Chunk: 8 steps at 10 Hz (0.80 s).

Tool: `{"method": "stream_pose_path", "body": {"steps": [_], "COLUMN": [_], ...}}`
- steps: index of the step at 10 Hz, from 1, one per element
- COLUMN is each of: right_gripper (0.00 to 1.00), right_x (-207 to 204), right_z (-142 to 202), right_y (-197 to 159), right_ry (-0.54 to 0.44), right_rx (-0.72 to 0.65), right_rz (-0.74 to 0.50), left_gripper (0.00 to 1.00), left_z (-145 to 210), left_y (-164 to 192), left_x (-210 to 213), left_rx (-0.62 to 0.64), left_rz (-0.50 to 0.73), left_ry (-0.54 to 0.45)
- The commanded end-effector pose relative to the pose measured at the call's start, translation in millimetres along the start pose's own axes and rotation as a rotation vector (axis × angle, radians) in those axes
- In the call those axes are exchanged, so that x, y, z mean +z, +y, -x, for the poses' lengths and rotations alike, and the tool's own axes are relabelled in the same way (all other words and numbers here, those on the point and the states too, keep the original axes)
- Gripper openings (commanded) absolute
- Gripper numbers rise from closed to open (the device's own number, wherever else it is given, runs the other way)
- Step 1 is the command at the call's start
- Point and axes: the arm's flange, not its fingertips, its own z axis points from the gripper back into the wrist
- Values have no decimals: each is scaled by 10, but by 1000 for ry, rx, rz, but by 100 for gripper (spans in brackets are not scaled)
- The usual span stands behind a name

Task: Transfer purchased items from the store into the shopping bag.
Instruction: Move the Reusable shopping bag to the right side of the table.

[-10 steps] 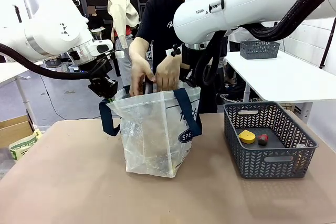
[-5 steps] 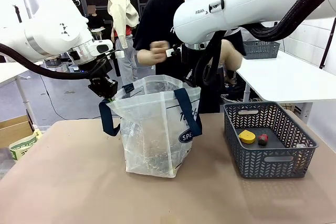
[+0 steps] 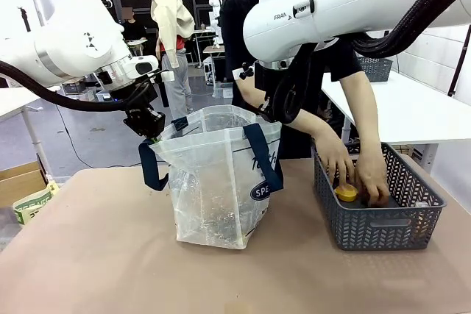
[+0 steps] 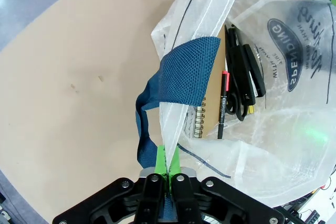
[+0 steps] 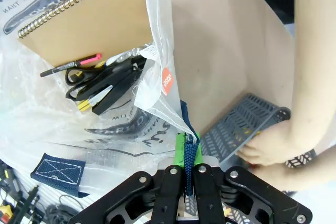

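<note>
Now: bag pinned open at two points, person reaching into the store

Front view: shopping bag (image 3: pixel 217 189) stands upright mid-worktop (image 3: pixel 110 255), mouth open. Store (image 3: pixel 379 226) sits at 3 o'clock from the bag, apart from it, also on the worktop.

Left hand (image 3: pixel 151 124): at the bag's rim, 10 o'clock corner. In the left wrist view the green pads (image 4: pixel 160 157) are pressed together on the clear plastic rim. A navy handle (image 4: pixel 184 72) loops just beside the pinch.

Right hand (image 5: pixel 185 150): at the rim's 2 o'clock corner in the front view. In the right wrist view the pads are clamped on navy strap and plastic film together. An orange round sticker (image 5: pixel 167 81) is on the film at 12 o'clock from the pinch.

Bag contents, seen through the open mouth in the wrist views:
- spiral notebook (image 5: pixel 84 17), brown cover
- pen (image 5: pixel 71 65) with a pink-red cap
- black scissors (image 5: pixel 100 85) among other dark stationery

All lie at the bottom, close against one another.

Person: leaning over the far side of the worktop, both person's hands (image 3: pixel 372 178) down inside the store. The yellow-topped piece (image 3: pixel 346 193) lies on the store floor directly under the fingers of the hand nearer the bag. Cannot tell whether it is gripped. The other hand covers whatever lies at 3 o'clock of that piece.

Navy oval logo (image 3: pixel 261 190) faces 4 o'clock on the bag's side panel.
</note>
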Motion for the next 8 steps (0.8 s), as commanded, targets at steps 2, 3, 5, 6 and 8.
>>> {"method": "stream_pose_path", "body": {"steps": [2, 3, 5, 6, 8], "right_gripper": [0, 0, 0, 0, 0], "right_x": [-9, -9, -9, -9, -9], "right_z": [15, 15, 15, 15, 15], "right_y": [-16, -16, -16, -16, -16], "right_ry": [3, 3, 3, 3, 3], "right_rx": [-2, -2, -2, -2, -2], "right_rz": [0, 0, 0, 0, 0], "left_gripper": [0, 0, 0, 0, 0], "left_z": [8, 8, 8, 8, 8], "left_y": [16, 16, 16, 16, 16], "left_x": [31, 31, 31, 31, 31], "left_rx": [3, 3, 3, 3, 3], "left_rz": [-2, -2, -2, -2, -2], "left_ry": [-5, -5, -5, -5, -5]}}
